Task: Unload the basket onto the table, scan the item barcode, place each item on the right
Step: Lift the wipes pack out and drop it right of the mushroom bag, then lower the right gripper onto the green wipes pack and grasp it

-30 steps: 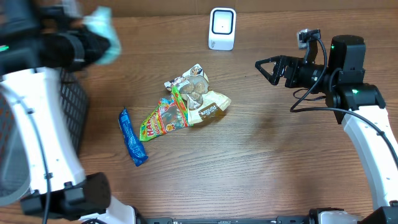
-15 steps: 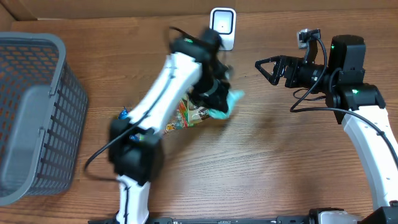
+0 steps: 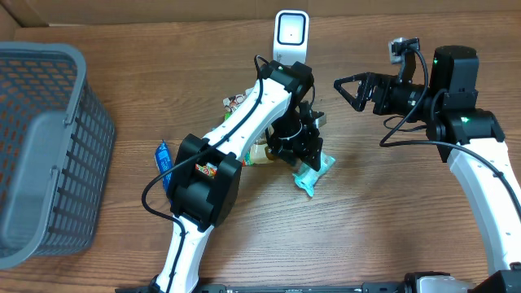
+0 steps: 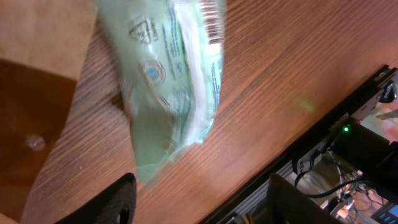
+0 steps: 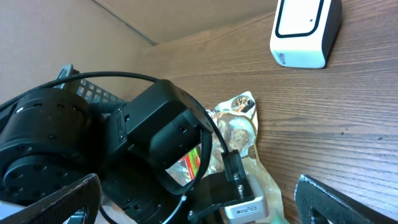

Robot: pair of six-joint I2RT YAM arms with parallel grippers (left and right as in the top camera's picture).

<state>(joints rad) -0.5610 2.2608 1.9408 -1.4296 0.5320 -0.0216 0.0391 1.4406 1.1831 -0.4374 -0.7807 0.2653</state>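
Overhead, the brown wood-grain desk (image 3: 366, 212) fills the view, with a grey plastic lattice basket (image 3: 41, 50) on its left side. The white-and-black left arm (image 3: 244, 122) reaches from the near edge toward the middle of the desk. The right arm (image 3: 472, 122) is held above the desk's right side, pointing left.

The left pincer (image 4: 200, 183) points down at the desk with its dark fingers spread and pinches nothing. Just past it, a pale green plastic packet (image 3: 313, 172) lies on the wood, free of the fingers. The left wrist view shows it blurred, with barcode stripes near its upper edge.

The right pincer (image 3: 346, 91) is spread wide and empty, well apart from the packet.

A heap of crinkled snack packets (image 5: 236, 124) sits beside and partly beneath the left arm. A white rounded scanner (image 3: 291, 37) stands upright at the far edge, beyond the heap and the green packet. A small blue wrapper (image 3: 163, 155) peeks out on the left of the left arm.
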